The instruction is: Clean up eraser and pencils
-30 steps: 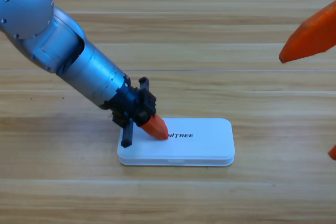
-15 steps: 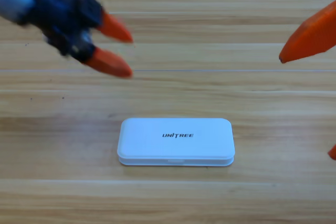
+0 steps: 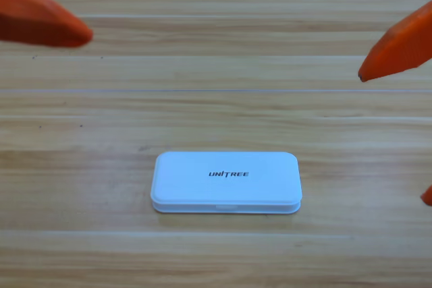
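One white case [image 3: 226, 181] lies shut, lid down, on the counter [image 3: 216, 99] at lower centre of the frame, so no eraser or pencils show. At the upper left edge only an orange tip of the left gripper [image 3: 40, 17] shows, so whether it is spread or closed cannot be told. Right gripper [image 3: 412, 112] waits at the right edge, its jaws wide apart.

Quick one from me: the eraser and the 2 pencils are out of sight from up here, so I can't tell you their pose or state. The 1 thing I can actually see that could be hiding them is the white case [image 3: 226, 183]. It lies flat on the wooden table [image 3: 216, 59], a bit below the middle, long side running left to right. Its lid is shut, sitting flush on the base all the way round, with the black UNITREE lettering facing up and reading the right way round.
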`<control>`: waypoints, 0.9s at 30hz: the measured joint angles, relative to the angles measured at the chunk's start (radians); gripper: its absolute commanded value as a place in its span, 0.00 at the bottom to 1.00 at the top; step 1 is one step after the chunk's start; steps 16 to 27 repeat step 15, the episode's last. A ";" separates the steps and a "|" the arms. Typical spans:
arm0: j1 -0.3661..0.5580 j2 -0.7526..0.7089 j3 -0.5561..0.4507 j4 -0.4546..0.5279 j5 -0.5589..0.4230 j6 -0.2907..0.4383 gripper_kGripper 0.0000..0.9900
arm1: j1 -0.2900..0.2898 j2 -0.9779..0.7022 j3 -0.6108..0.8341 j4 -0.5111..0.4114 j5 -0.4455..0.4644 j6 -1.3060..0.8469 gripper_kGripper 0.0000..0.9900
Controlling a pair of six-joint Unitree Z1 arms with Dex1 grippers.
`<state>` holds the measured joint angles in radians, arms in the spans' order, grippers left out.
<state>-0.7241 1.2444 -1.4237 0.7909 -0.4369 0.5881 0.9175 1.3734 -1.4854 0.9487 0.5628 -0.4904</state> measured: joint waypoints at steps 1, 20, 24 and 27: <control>-0.023 0.000 0.000 0.000 0.000 -0.007 1.00 | 0.000 0.000 0.000 0.000 0.000 0.000 1.00; -0.177 0.008 0.072 -0.036 -0.063 -0.007 1.00 | 0.000 0.000 0.000 0.000 0.000 0.000 1.00; -0.177 0.008 0.072 -0.036 -0.063 -0.007 1.00 | 0.000 0.000 0.000 0.000 0.000 0.000 1.00; -0.177 0.008 0.072 -0.036 -0.063 -0.007 1.00 | 0.000 0.000 0.000 0.000 0.000 0.000 1.00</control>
